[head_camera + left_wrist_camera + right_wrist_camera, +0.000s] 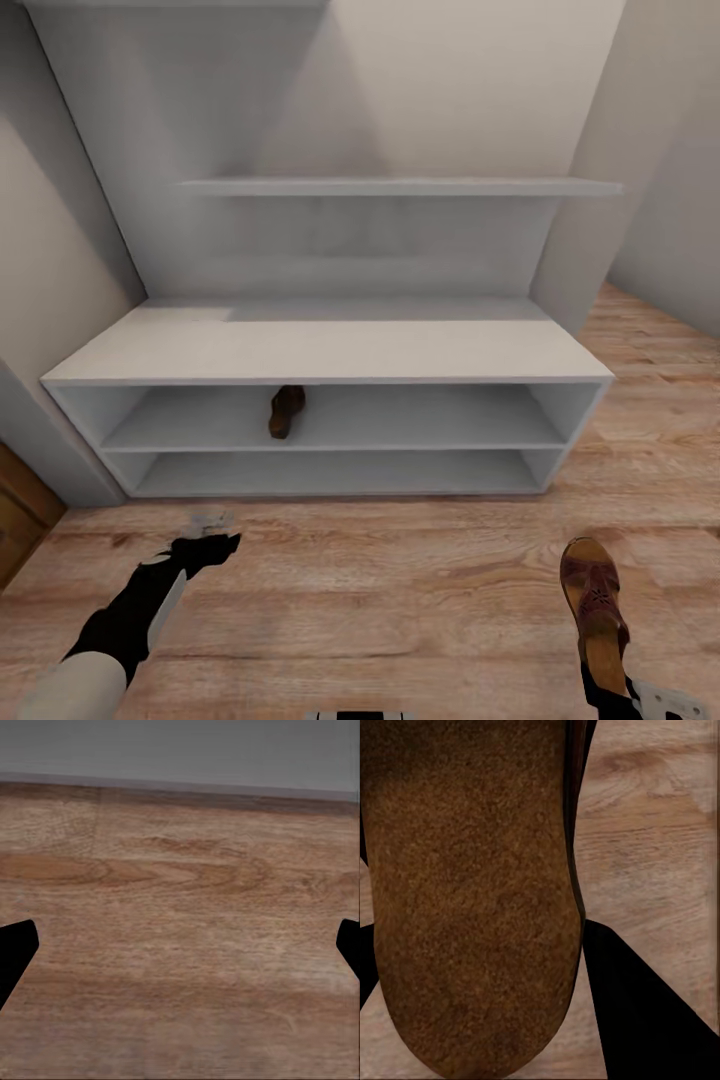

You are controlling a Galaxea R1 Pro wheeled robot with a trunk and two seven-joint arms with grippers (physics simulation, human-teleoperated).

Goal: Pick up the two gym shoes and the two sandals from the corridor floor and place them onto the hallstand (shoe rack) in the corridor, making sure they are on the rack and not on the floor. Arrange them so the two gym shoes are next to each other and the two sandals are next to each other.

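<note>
A brown sandal [592, 600] hangs heel-first from the right gripper [618, 690], whose jaws are closed on its heel, above the corridor floor [400, 600]. It has a raised heel and a stiff sole. Its twin [286, 410] rests on the hallstand's [330, 350] upper shoe shelf. The left gripper [180, 952] is spread wide, empty (over bare floor).

The left arm [120, 625] is matte black along its forearm, widening into a pale grey-white shell nearer the body. Its gripper [212, 532] is black with a small light grey metal piece at the tip. The right gripper [640, 697] shows black links and a pale grey bracket. In the wrist views the fingers [15, 952] are plain flat black.
</note>
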